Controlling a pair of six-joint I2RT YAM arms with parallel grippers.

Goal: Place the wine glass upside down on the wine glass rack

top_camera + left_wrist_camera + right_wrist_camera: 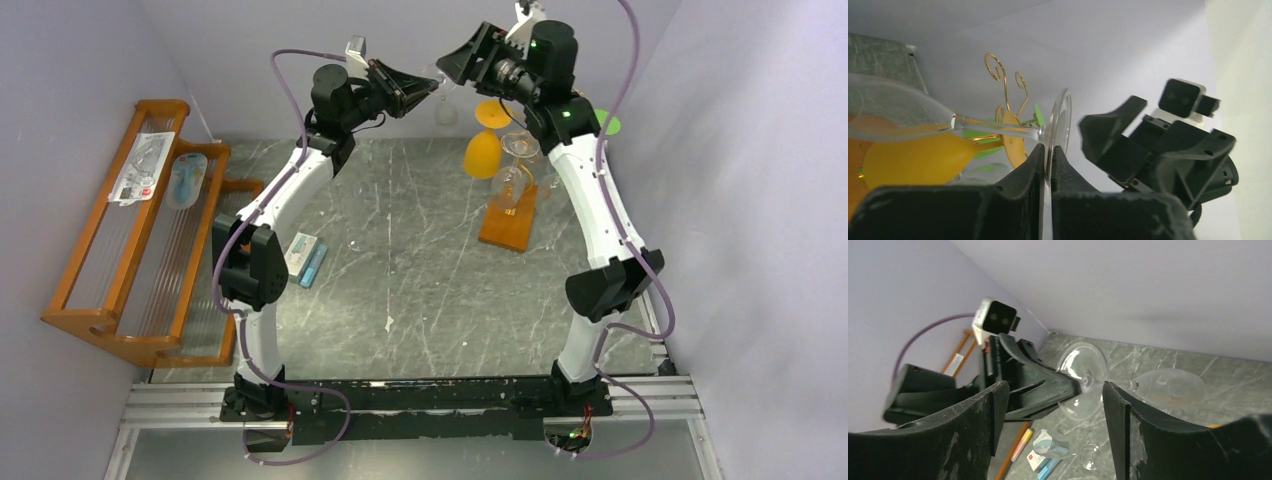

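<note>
I am pinching the clear wine glass (998, 129) by the edge of its round foot with my left gripper (1048, 151), holding it upside down in the air with its bowl pointing down. My right gripper (1054, 390) is hovering spread wide, facing the foot. The wine glass rack (1007, 85) is standing just beyond, bearing a yellow glass (918, 155).

A slatted wooden rack (100, 325) stood at the left of the grey marbled surface (420, 290), bearing a white packet (143, 165) and a blue packet (187, 180). Near it lay a small box (300, 252) beside a blue stick (314, 266). Far right, an orange glass (483, 153) hung upside down beside a clear glass (511, 186).
</note>
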